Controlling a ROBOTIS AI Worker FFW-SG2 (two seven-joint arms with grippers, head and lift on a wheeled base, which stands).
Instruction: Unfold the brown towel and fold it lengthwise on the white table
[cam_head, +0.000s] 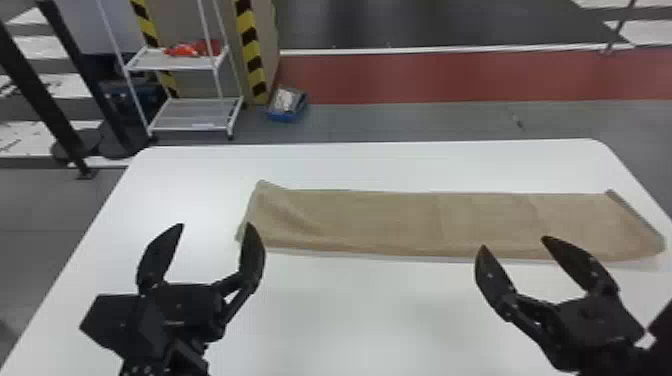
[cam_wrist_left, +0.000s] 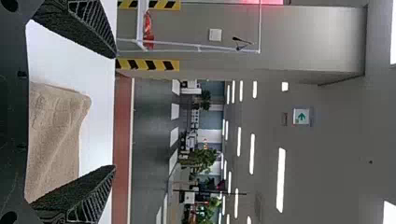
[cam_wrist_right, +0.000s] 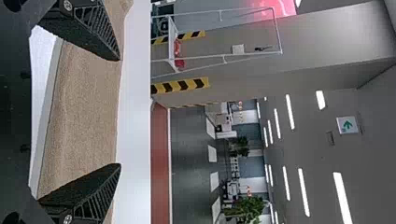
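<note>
The brown towel (cam_head: 400, 220) lies as a long strip across the white table (cam_head: 350, 310), with its left end creased and one corner raised to a point. My left gripper (cam_head: 215, 227) is open near the towel's left end, its right finger overlapping the edge in this view. My right gripper (cam_head: 512, 242) is open by the towel's near edge, right of the middle. In the left wrist view, the left gripper (cam_wrist_left: 115, 112) has the towel (cam_wrist_left: 56, 140) beyond its parted fingers. In the right wrist view, towel (cam_wrist_right: 88, 107) spans behind the open right gripper (cam_wrist_right: 120, 112).
Behind the table at the left stand a white wire shelf (cam_head: 195, 112) and a striped pillar (cam_head: 252, 50). A blue box (cam_head: 287, 105) sits on the floor beside the pillar. Black posts (cam_head: 45, 95) rise beyond the table's far left corner.
</note>
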